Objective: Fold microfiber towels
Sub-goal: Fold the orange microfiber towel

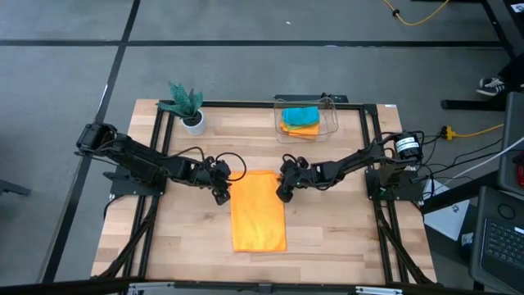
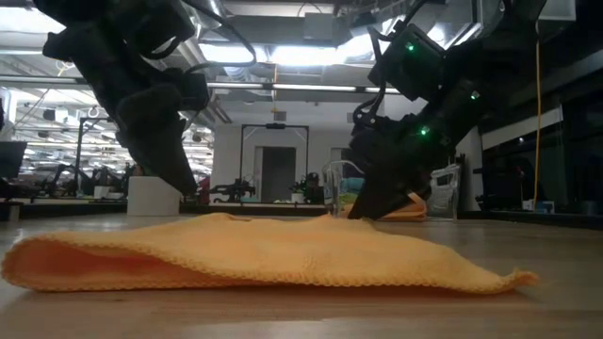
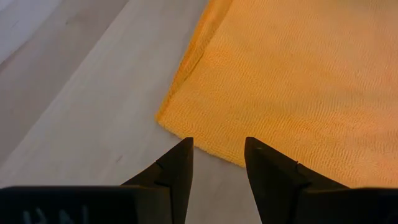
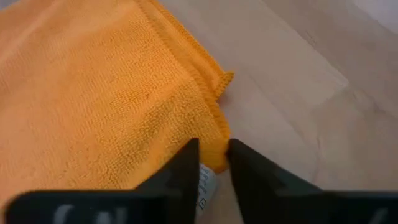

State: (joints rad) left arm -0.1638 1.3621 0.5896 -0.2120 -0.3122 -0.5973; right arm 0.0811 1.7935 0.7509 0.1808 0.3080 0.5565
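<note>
An orange microfiber towel (image 1: 258, 217) lies folded into a long strip on the table's middle, also seen in the low view (image 2: 264, 254). My left gripper (image 1: 221, 197) is open at the strip's far left corner (image 3: 169, 118), and the left edge runs between its fingertips (image 3: 219, 155). I cannot tell whether it touches. My right gripper (image 1: 283, 195) is at the far right corner, closing on the towel's edge (image 4: 213, 155). A teal towel (image 1: 299, 114) and a second orange one (image 1: 304, 129) lie in the bin. A lime green towel shows between them. My right gripper is closing its two fingers on the orange towel's right edge (image 4: 217, 140), just short of the far right corner (image 4: 225, 79). A white tag (image 4: 205, 182) shows between the fingers. The fingers slant down from the table's right (image 2: 372, 209). The towel lies flat on the table.
A clear plastic bin (image 1: 332, 123) stands at the far edge right of centre. A small green plant in a white pot (image 1: 190, 106) stands at the far left. Bare wood lies on both sides of the towel and toward the near edge.
</note>
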